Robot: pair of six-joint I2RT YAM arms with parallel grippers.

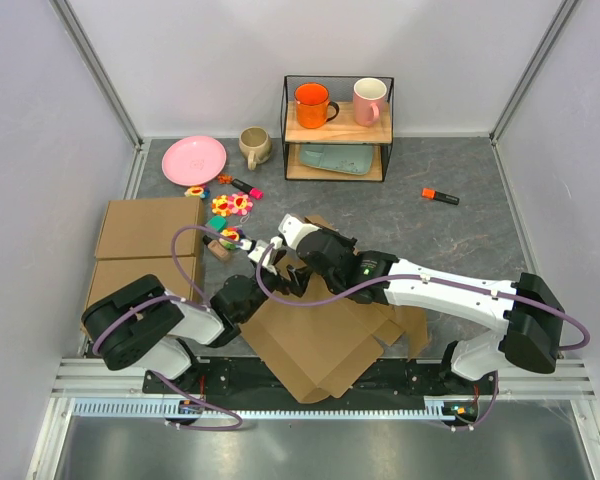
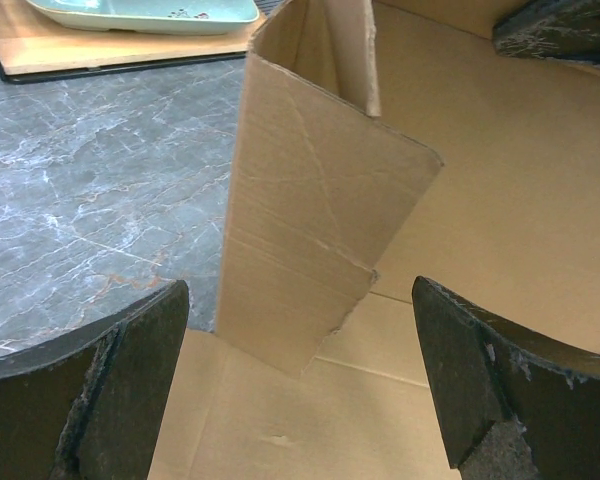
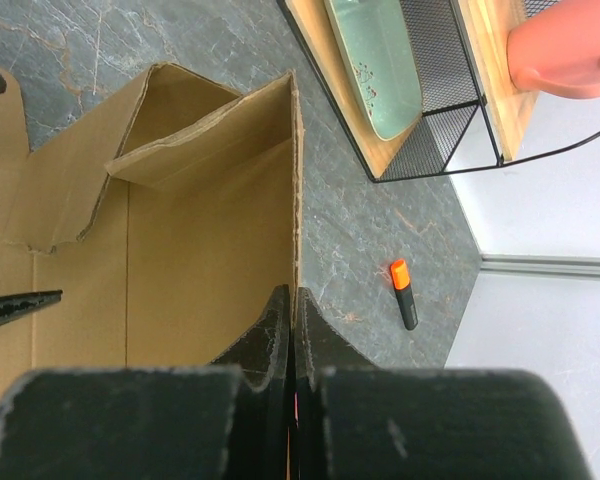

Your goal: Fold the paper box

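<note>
Partly folded paper box [image 1: 315, 350] on the bench [image 1: 460, 240], lying between the two arms just beyond their bases, its base panel flat and skewed to the bench edge. The right fingers [image 3: 270, 340] are pressed together on the top edge of a raised side wall [image 3: 220, 230]. That wall's long axis runs straight away from them and ends at a corner where a short panel turns inward. The left fingers [image 2: 130, 370] stand spread wide and hold nothing. A narrow end flap [image 2: 310, 220] rises nearly upright directly ahead of them, centred in the gap and touching neither finger. The left arm is therefore the nearer one to this flap, and any tuck or press on it would likely be made along that forward line. The box is plain brown cardboard, die-cut, with visible crease lines, slit corners and slightly ragged cut edges. Its near flaps are not yet raised, and the folding appears roughly at an early-to-middle stage.
</note>
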